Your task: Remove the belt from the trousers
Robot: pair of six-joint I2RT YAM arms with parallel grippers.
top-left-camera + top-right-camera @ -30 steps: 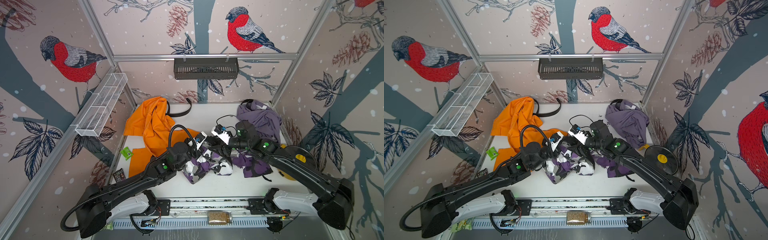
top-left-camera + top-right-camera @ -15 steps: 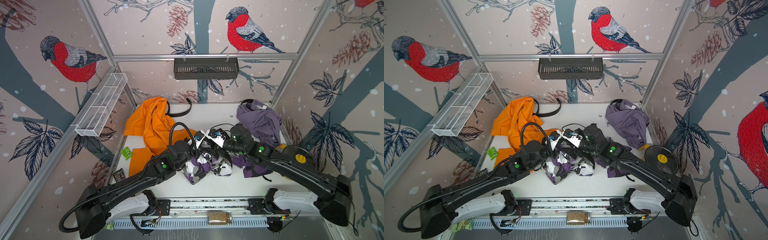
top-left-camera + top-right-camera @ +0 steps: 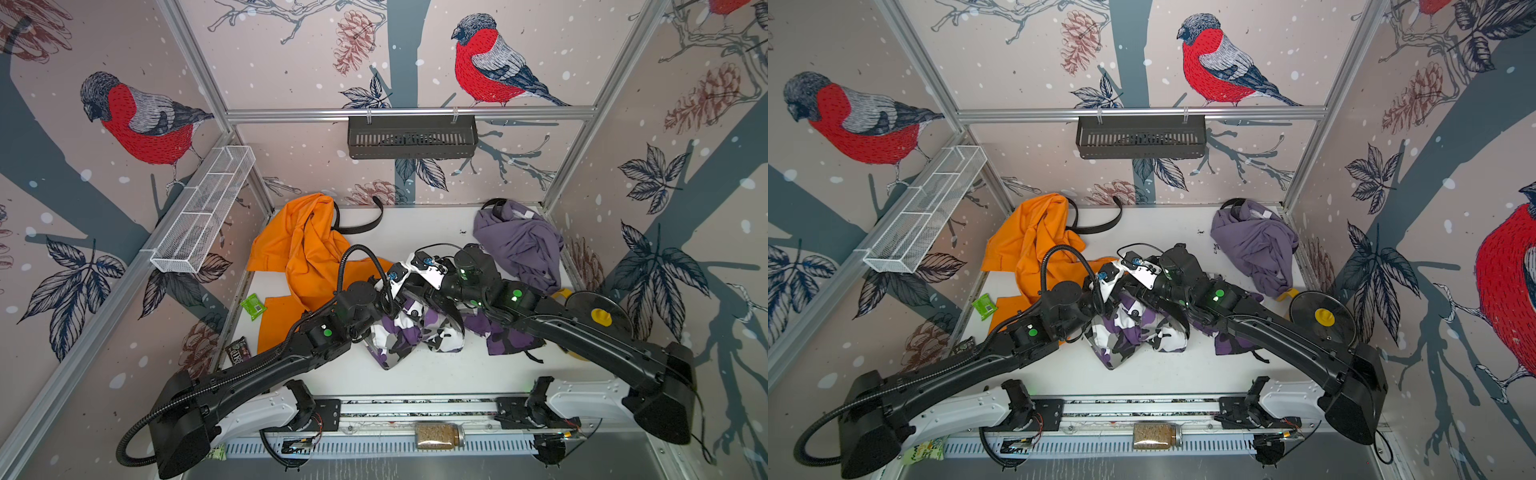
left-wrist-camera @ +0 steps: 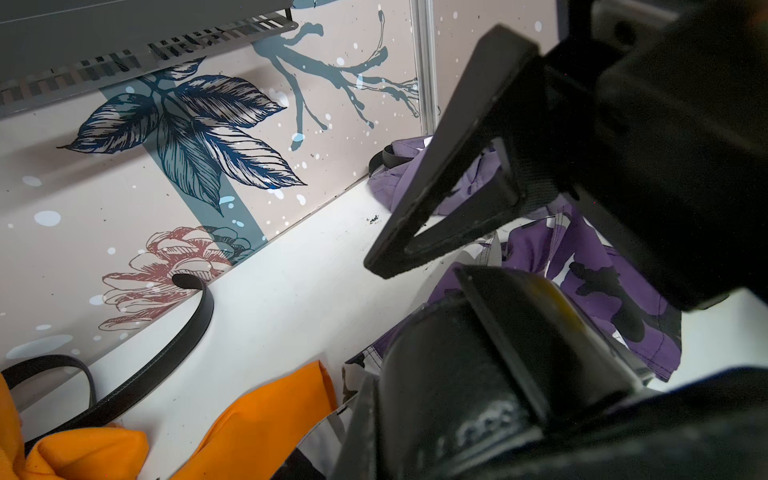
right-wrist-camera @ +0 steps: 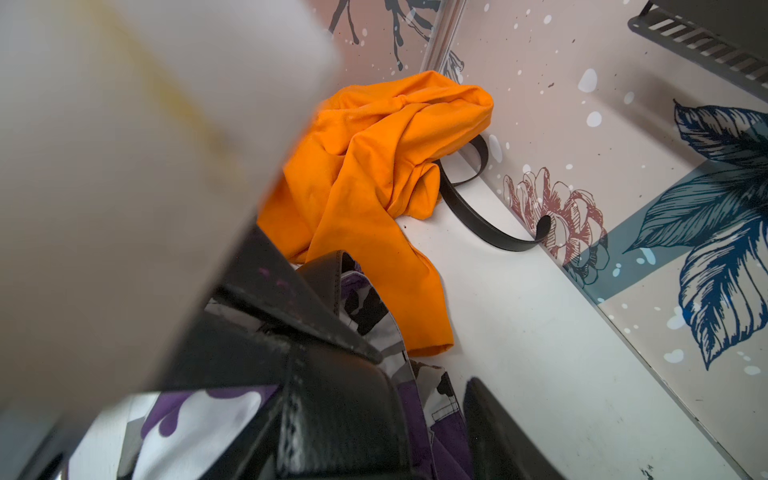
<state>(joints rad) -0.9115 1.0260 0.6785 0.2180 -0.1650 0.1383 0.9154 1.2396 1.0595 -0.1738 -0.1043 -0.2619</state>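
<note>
Jaws of the left gripper are pressed together, though what is pinched is hidden behind blurred black housing. Those of the right gripper are seen apart, with patterned cloth showing between them. Both arms are stretched inward, wrists nearly meeting over the crumpled camouflage trousers (purple, white, black) on the white table. A smooth black belt is seen curving out of their waistband. Farther back, a rumpled orange garment and a lilac garment are heaped.

Left gripper clamped, right gripper apparently parted.
</note>
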